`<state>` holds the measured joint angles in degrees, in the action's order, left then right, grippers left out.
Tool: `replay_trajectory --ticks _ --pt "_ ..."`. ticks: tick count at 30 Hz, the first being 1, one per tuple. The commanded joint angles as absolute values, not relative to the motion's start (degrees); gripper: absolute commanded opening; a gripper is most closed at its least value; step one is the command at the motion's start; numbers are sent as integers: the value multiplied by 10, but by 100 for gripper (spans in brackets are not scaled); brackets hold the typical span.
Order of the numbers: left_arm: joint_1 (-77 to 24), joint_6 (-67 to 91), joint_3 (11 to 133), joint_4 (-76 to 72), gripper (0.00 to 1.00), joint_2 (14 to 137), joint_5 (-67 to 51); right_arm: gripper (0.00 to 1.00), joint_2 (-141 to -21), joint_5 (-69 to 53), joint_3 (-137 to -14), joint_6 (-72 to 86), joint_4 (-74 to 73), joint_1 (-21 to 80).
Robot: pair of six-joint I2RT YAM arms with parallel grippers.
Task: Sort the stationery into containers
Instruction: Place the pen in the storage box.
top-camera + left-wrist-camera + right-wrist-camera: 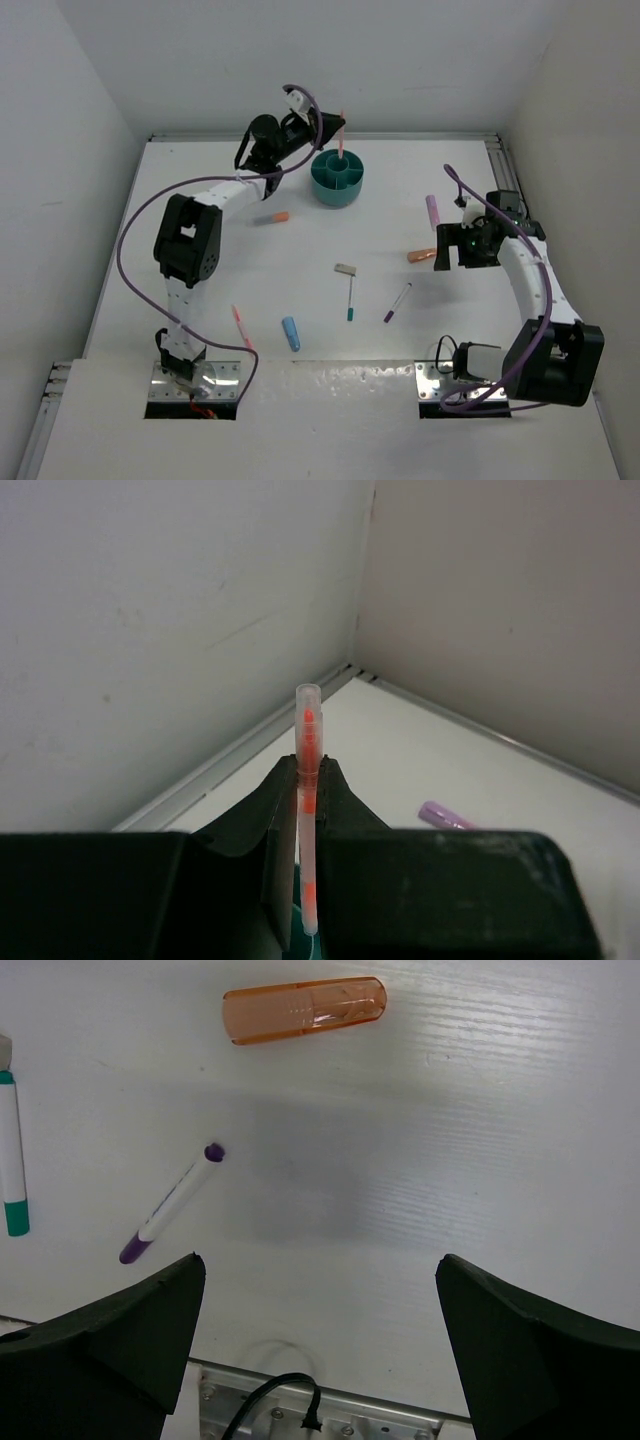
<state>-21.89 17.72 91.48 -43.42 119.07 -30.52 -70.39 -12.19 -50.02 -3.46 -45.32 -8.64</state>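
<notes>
Stationery lies scattered over the white table (pixel 200 300), and one piece is in hand: a thin red pen (pixel 340 130), pinched upright between the pressed-together left jaws directly above the far side of the teal cup (pixel 337 196). From the top view I cannot tell whether its lower tip is inside a compartment or just over the rim. In the left wrist view the pads grip it around mid-length, with the clear cap end standing above them.

The pen looks light, stiff and smooth-walled, so it probably needs little squeeze but could pivot or slide if held off-centre. A mid-barrel hold like this one seems right for dropping it in upright.

The right jaws are spread wide and empty, hovering over the table beside an orange cylinder (pixel 305 1010). That piece looks like hollow, glossy plastic. It would likely roll if nudged along its side, so closing across its width near the middle seems safest.

Nearby lie a purple-ended pen (pixel 170 1205) and a teal-ended pen (pixel 12 1165), both slim and low on the table, so the jaws would have to come right down to the surface and close across the barrel.

Elsewhere lie a lilac cylinder (pixel 432 210), a blue cylinder (pixel 290 333), a second orange cylinder (pixel 283 217), a grey block (pixel 345 268) and another red pen (pixel 241 327).
</notes>
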Motion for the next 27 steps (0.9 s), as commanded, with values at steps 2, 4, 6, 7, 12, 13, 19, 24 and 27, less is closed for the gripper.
replay_trajectory --ticks 2,4,6,7,12,13,19,24,27 --pt "-226 197 967 -525 0 1207 -294 96 -710 -124 -524 -43 -448 -93" --pt "-227 191 974 -522 0 1220 -287 96 -715 -126 -525 -43 -447 -92" --pt "-226 186 976 -524 0 1228 -284 96 -722 -125 -529 -43 -448 -92" --pt "-226 184 975 -526 0 1235 -285 96 -722 -127 -532 -43 -449 -93" --pt "-225 169 955 -536 0 1251 -278 96 -733 -127 -537 -38 -445 -94" --pt "-225 163 955 -535 0 1256 -276 96 -734 -127 -539 -37 -445 -93" --pt "-224 145 936 -523 0 1266 -269 96 -738 -127 -544 -40 -448 -95" --pt "-222 146 906 -490 12 1250 -246 96 -739 -127 -548 -41 -447 -95" --pt "-220 142 882 -479 40 1231 -244 96 -737 -129 -555 -40 -446 -95"
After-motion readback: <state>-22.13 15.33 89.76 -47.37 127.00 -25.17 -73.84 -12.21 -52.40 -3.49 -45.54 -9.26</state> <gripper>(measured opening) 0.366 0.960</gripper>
